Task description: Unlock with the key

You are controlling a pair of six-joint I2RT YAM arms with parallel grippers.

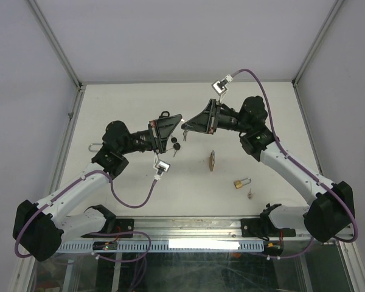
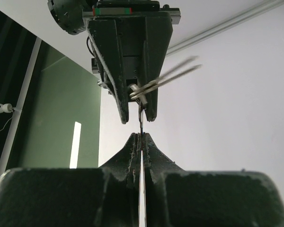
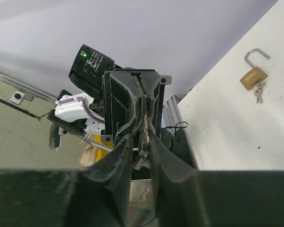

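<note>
Up top, we see our left gripper [image 1: 179, 120] and right gripper [image 1: 187, 125] meet above the table [image 1: 128, 103]. Left wrist: that gripper squeezes the thin key [image 2: 141, 124]. Right wrist: ours is closing on the key ring [image 3: 143, 158]; the open padlock [image 3: 253, 75] lies well apart.

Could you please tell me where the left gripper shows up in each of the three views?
Top external: left gripper just left of centre, tip pointing right.
Left wrist: left gripper at bottom centre, shut on a thin key.
Right wrist: left gripper at centre, facing the camera.
Shared landmark: the right gripper, tip to tip with it.
</note>
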